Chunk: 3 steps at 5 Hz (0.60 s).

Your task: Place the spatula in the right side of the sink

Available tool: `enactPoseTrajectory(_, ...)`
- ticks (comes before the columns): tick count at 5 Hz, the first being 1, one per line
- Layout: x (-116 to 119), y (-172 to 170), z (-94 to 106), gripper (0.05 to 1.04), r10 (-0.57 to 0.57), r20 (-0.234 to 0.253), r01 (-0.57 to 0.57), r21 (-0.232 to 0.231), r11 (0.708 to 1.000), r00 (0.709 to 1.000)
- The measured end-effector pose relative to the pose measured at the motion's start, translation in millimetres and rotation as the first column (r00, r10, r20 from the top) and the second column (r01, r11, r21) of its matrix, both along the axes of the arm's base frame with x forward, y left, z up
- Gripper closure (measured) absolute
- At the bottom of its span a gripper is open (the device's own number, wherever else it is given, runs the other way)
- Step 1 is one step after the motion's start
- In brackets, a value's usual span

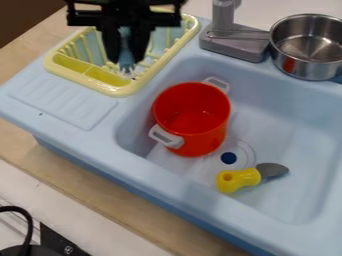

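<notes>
One blue spatula (pixel 125 48), seemingly clamped in the black claw (pixel 125 61), hangs nearly upright over the yellow-rimmed dish rack (pixel 115 90), its long axis pointing down between the two fingers. From the claw, the goal lies across the sink (pixel 290 135) to the right, so the carry likely needs height over the rack's rim and the red pot (pixel 208 144), and should pass clear of the tap (pixel 230 40) and metal pot (pixel 309 66) along the back edge. Open floor for laying it down lies right of the red pot, behind the yellow-handled knife (pixel 240 179).
</notes>
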<state>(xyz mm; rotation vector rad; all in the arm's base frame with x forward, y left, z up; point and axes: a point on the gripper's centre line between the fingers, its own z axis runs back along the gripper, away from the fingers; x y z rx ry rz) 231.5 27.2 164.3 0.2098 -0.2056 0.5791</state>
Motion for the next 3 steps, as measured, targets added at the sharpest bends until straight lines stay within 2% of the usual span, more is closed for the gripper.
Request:
enactPoseTrajectory(1, -9.8, -29.2, -12.1, 0.850, -0.242, -0.051, 0.238, -0.075, 0.968, 0.969)
enactPoseTrajectory(2, -18.2, -57.9, -24.0, 0.850, -0.375, -0.068, 0.365, -0.126, 0.922, 0.924)
enactPoseTrajectory(3, -23.1, -92.1, -31.4, 0.850, -0.393, -0.072, 0.380, -0.148, 0.913, 0.917)
